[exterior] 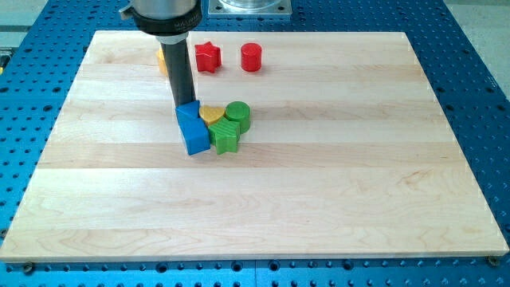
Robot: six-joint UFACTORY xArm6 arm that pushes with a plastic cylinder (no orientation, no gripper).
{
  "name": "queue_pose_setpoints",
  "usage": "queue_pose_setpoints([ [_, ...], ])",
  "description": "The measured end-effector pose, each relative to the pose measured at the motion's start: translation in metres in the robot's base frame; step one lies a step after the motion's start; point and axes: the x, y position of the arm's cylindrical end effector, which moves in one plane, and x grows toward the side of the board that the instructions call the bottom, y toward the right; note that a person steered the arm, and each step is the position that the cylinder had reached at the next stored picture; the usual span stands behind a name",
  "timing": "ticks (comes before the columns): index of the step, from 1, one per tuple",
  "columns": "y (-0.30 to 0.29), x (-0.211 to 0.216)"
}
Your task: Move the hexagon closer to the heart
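Note:
My tip [186, 105] rests at the upper-left end of a blue block [193, 130] near the board's middle. A yellow heart [211, 115] lies just right of the tip, touching the blue block. A yellow block [162, 60], perhaps the hexagon, sits near the view's top left. The rod hides most of it, so I cannot confirm its shape. It is well apart from the heart, up and to the left.
A green cylinder [238, 114] touches the heart's right side. A green star-like block [225, 138] lies below the heart against the blue block. A red star [208, 57] and a red cylinder [251, 57] stand near the wooden board's [358, 183] top edge.

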Motion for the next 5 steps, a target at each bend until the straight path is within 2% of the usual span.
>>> queue_pose_setpoints([
  [1, -0.005, -0.032],
  [2, -0.083, -0.037],
  [3, -0.115, -0.067],
  [4, -0.065, -0.118],
  [5, -0.013, -0.116],
])
